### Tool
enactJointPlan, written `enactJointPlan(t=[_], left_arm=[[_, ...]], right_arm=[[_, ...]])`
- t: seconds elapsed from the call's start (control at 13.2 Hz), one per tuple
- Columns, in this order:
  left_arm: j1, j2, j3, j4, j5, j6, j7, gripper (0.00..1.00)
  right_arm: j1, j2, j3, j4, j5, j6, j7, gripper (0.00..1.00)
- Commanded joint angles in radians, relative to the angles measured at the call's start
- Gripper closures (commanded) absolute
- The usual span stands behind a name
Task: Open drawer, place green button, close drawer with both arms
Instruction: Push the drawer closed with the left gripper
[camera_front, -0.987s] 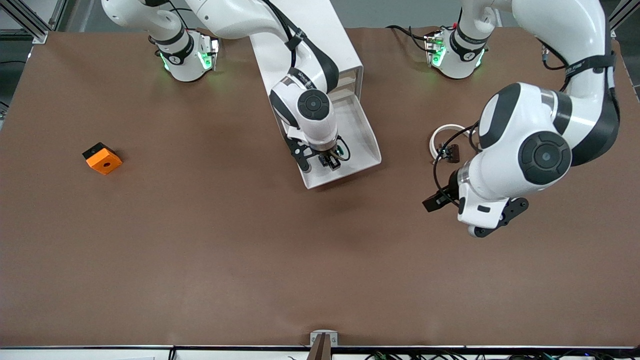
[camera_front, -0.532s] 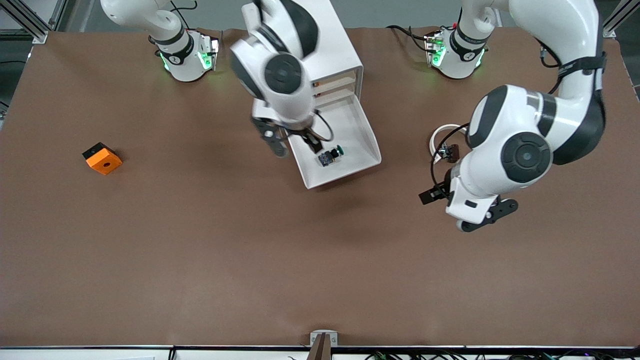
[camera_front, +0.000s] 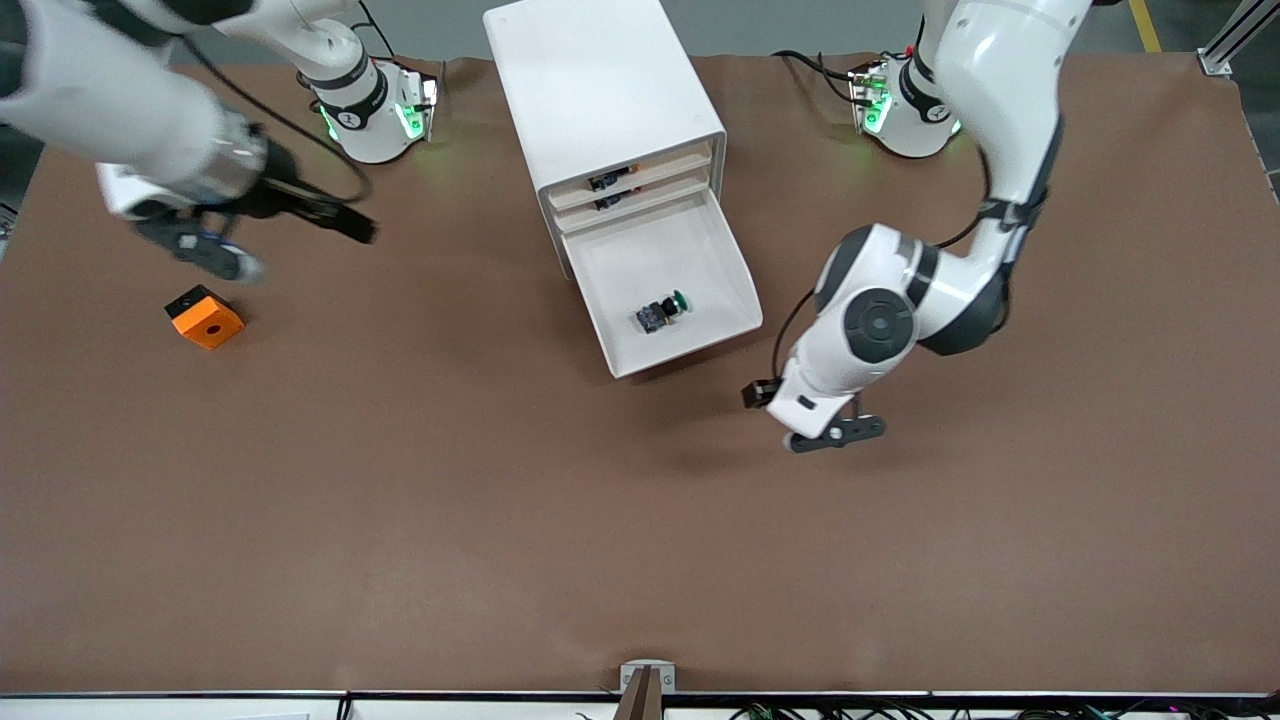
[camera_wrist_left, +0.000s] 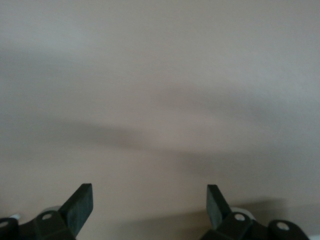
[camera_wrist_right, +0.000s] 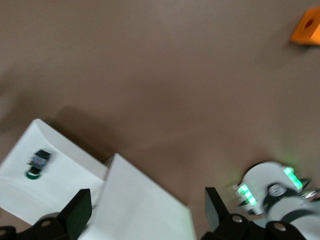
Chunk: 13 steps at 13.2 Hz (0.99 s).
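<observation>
Brown table (camera_front: 500, 500) under both end effectors, left (camera_wrist_left: 149, 207) and right (camera_wrist_right: 147, 210), wide, mostly empty

A broad brown table (camera_front: 500, 520) fills the front view, its surface matte and evenly lit, with soft shadows near the middle. At 11 and 1 o'clock grey floor (camera_front: 800, 25) shows past its edge, with aluminium frame struts (camera_front: 1235, 35) in the corners. At 6 o'clock a small metal bracket (camera_front: 647, 677) sits on a white rail (camera_front: 150, 708).

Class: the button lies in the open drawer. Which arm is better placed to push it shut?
Probably the left: its open tool hangs over the table near the drawer front holding the button. The right tool is open, above the orange cube.
</observation>
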Motion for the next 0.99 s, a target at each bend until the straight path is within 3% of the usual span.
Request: enactJointPlan(t=[0.0, 0.3, 0.61, 0.91], left_arm=[[-0.056, 0.084, -0.011, 0.012, 0.011, 0.082, -0.009, 0.0], [-0.138, 0.103, -0.014, 0.003, 0.004, 0.056, -0.087, 0.0], [-0.233, 0.08, -0.027, -0.014, 0.004, -0.056, -0.159, 0.0], [-0.227, 0.051, -0.167, -0.06, 0.004, -0.067, -0.294, 0.0]], right_arm=[[-0.129, -0.077, 0.024, -0.101, -0.06, 0.036, -0.268, 0.0], [-0.3, -0.072, 0.024, -0.154, -0.08, 0.145, -0.621, 0.0], [-0.301, -0.066, 0.027, -0.127, -0.126, 0.208, -0.646, 0.0], [-0.292, -0.04, 0.03, -0.017, -0.128, 0.196, -0.635, 0.0]])
